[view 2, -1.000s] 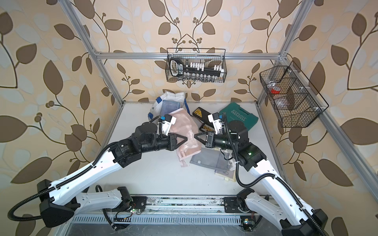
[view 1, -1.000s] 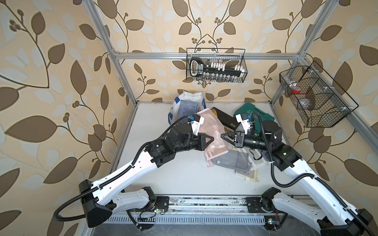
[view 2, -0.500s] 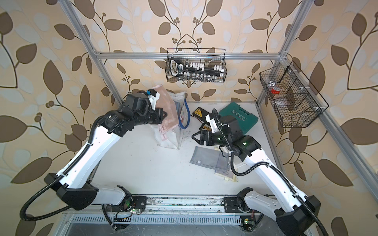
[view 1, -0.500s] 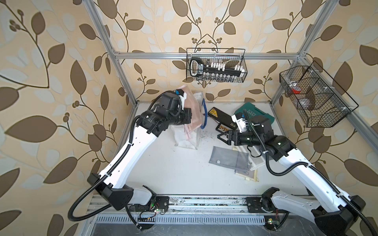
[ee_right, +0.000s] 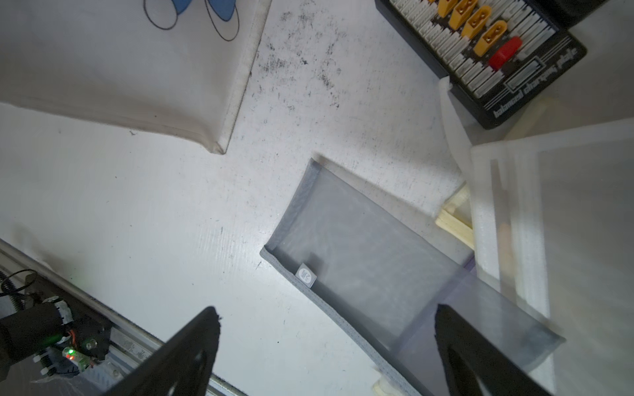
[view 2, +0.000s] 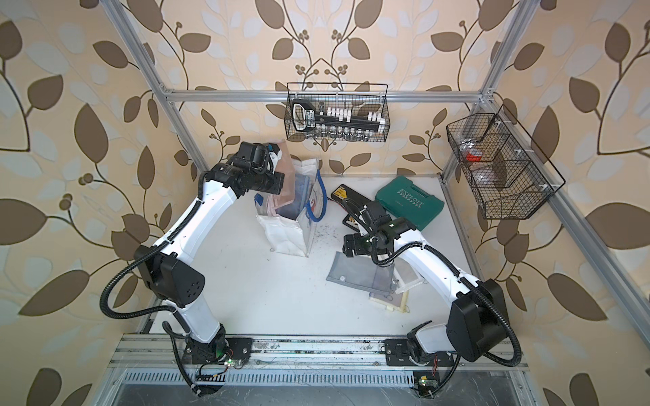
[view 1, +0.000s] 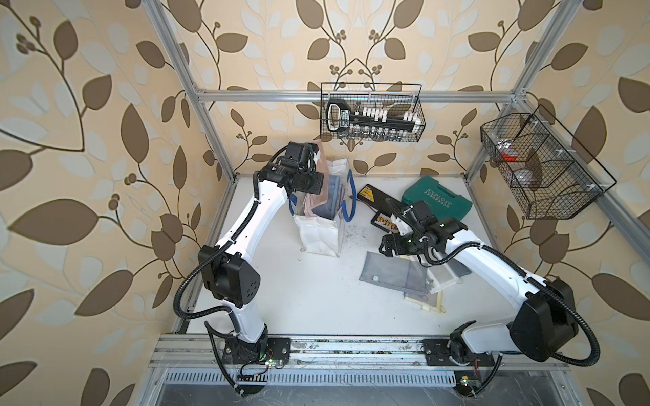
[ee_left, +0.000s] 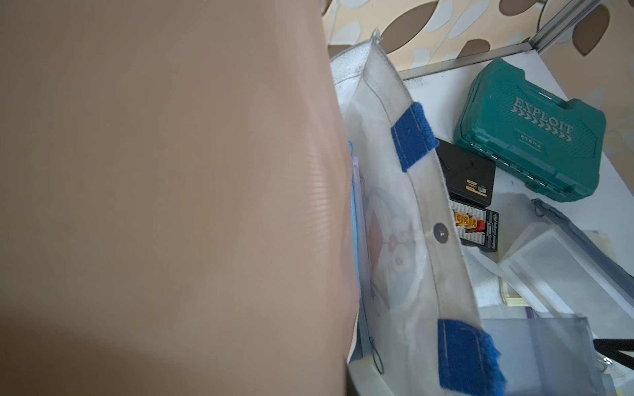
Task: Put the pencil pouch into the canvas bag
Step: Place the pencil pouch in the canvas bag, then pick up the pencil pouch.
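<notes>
A: The left claw (view 1: pixel 314 157) is clamping tight on the pencil pouch (view 1: pixel 324 175), which is hanging into the canvas bag (view 1: pixel 320 232) near the desk's (view 1: pixel 281 281) back left corner.

B: Lowering it straight before releasing seems wise. The right claw (ee_right: pixel 327 310) is gaping, empty.

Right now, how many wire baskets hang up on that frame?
2. The back basket hangs on the rear rail; the side basket hangs on the side rail, at the robot's right. None looks hidden.
</notes>
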You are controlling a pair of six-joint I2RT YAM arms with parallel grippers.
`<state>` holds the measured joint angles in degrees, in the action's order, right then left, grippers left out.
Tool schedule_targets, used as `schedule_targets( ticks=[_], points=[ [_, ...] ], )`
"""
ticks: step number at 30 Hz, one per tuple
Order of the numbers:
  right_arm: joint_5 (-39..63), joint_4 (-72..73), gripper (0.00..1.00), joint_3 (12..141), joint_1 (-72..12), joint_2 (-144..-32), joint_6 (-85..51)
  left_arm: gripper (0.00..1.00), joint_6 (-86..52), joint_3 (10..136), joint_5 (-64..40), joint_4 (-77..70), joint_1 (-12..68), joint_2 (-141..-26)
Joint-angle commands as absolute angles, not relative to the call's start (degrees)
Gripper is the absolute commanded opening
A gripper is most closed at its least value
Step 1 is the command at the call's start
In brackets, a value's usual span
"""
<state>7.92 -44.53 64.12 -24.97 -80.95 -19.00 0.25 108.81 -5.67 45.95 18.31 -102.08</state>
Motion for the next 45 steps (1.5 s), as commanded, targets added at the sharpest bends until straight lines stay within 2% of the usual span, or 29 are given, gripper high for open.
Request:
schedule_targets(
  ticks=[1, 6, 11, 14, 17, 23, 30, 34, 40, 45],
  points=[
    [6.7, -45.0, 0.96, 62.0, -23.8, -82.3, -16.1, 0.00, 4.0, 111.8, -12.4, 42.2, 18.4, -103.5],
    [8.0, -43.3, 0.97, 59.8, -21.5, -84.1, -15.2, 0.00, 3.6, 111.4, -17.3, 43.5, 18.3, -106.4],
    [9.2, -41.3, 0.96, 59.0, -20.6, -86.6, -15.2, 0.01, 2.9, 105.4, -16.9, 43.4, 18.3, -104.6],
    [9.4, -40.5, 0.97, 59.1, -20.6, -88.1, -15.1, 0.42, 3.2, 103.9, -15.1, 44.0, 18.3, -103.4],
    [8.6, -40.4, 0.96, 60.1, -20.6, -89.7, -14.6, 0.70, 3.6, 105.4, -12.3, 45.7, 18.3, -102.6],
    [7.7, -40.5, 0.96, 61.8, -20.6, -92.9, -13.8, 0.98, 2.8, 108.6, -6.1, 48.8, 18.3, -97.7],
    [7.9, -39.5, 0.92, 60.8, -20.6, -95.2, -13.8, 0.99, -0.3, 106.0, 0.5, 51.6, 19.6, -87.9],
    [8.8, -39.0, 0.90, 59.5, -20.6, -96.1, -13.7, 0.99, -2.2, 99.7, -1.7, 54.1, 23.0, -80.2],
    [10.4, -38.8, 0.85, 56.7, -21.2, -94.5, -14.7, 0.99, -11.3, 86.1, -11.9, 53.6, 36.4, -68.7],
    [11.3, -38.7, 0.83, 53.9, -22.1, -92.3, -16.5, 0.99, -24.7, 69.0, -17.2, 45.4, 49.0, -62.1]
  ],
)
